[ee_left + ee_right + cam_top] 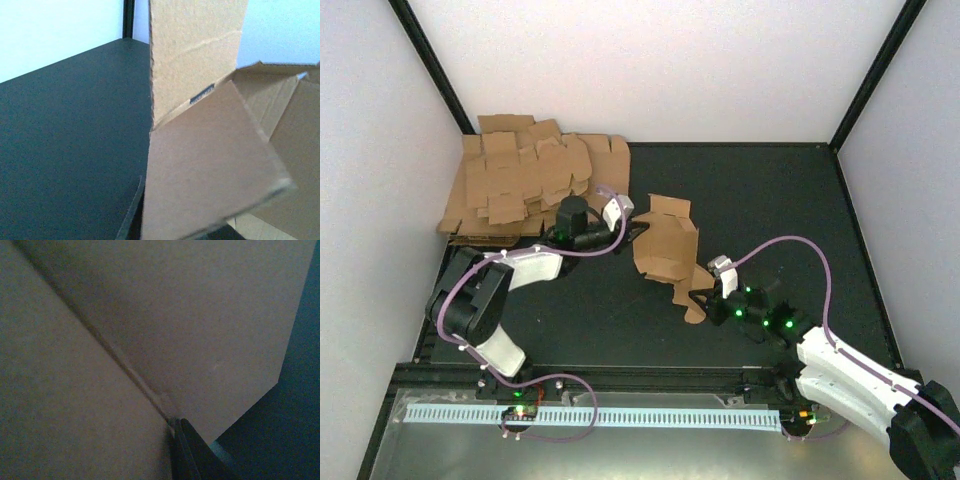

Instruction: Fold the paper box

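From above, the plain brown, half-raised cardboard paper box [665, 250] stands near the middle of the black bench [770, 200], its open side up and one notched flap trailing toward the near edge. The left pincer [634, 228] is at the box's left wall. Whether it is spread or pinching the wall I cannot tell. The right pincer [703, 298] meets the trailing flap. A loose pile of flat brown cardboard sheets [525, 185] lies in the far left corner, well apart from the box.

In the left wrist view the paper box [210, 165] fills the right half: an upright panel, a tilted flap in front of it, and the bench [65, 140] to the left.

In the right wrist view the paper box [175, 315] covers nearly everything, with a crease running down to the right pincer [181, 450], whose dark fingers [200, 455] are pressed together on the cardboard. A strip of bench [300, 405] shows at the right.
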`<action>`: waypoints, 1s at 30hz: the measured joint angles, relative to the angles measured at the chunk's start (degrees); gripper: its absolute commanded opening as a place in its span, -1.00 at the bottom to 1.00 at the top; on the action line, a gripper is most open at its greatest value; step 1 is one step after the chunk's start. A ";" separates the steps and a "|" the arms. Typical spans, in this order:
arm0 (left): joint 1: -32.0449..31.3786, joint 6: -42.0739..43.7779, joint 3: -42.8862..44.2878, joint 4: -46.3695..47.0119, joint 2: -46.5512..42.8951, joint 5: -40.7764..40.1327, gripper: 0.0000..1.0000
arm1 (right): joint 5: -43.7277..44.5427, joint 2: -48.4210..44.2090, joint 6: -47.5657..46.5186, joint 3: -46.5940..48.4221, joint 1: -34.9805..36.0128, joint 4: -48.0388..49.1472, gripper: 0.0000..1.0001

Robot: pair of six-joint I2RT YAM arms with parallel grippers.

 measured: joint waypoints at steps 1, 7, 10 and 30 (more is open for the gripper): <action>-0.55 -0.35 -0.22 0.20 -0.02 -0.61 -0.79 | 0.00 0.00 0.00 0.00 0.00 0.00 -0.68; -3.13 -3.98 -4.72 2.91 -1.07 -7.19 -0.97 | -0.42 0.00 0.00 0.00 0.00 0.00 -0.68; -4.87 -6.47 -6.71 4.20 -2.93 -11.85 -0.97 | -0.52 0.00 -0.02 0.00 0.00 0.07 -0.68; -21.22 -16.31 -4.61 -1.81 -6.49 -46.80 -0.96 | -0.48 -2.56 1.79 0.00 0.07 1.05 -0.12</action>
